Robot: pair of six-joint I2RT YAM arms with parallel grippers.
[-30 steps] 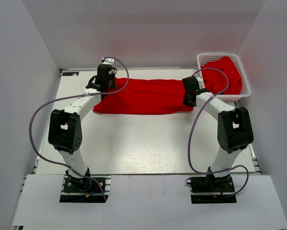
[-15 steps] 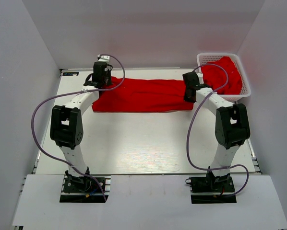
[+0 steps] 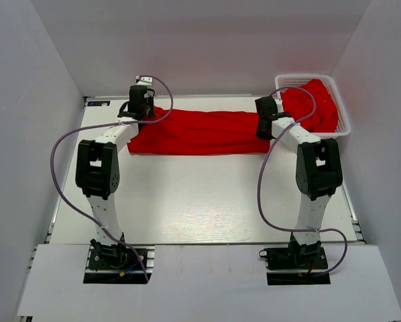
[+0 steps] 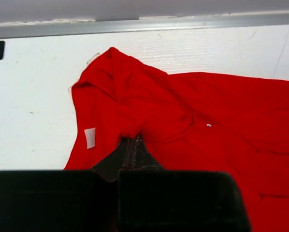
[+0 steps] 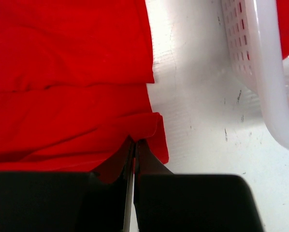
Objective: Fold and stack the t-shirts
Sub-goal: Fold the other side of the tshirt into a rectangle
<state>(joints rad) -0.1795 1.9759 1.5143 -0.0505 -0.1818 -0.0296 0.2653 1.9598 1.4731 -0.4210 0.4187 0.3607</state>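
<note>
My white worktop [image 3: 200,201]: one shirt and one basket on it.
A red t-shirt [image 3: 200,132] lies stretched side to side in a long, creased band across the far part, close to the back edge. A white mesh basket [image 3: 328,136] stands at the far right corner, just beside the shirt's right end.

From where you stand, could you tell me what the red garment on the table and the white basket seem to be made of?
The spread red cloth t-shirt looks like soft, matte fabric: it creases and folds. The white mesh basket looks like moulded, slightly glossy plastic, judging by its perforated wall and smooth rim.
</note>
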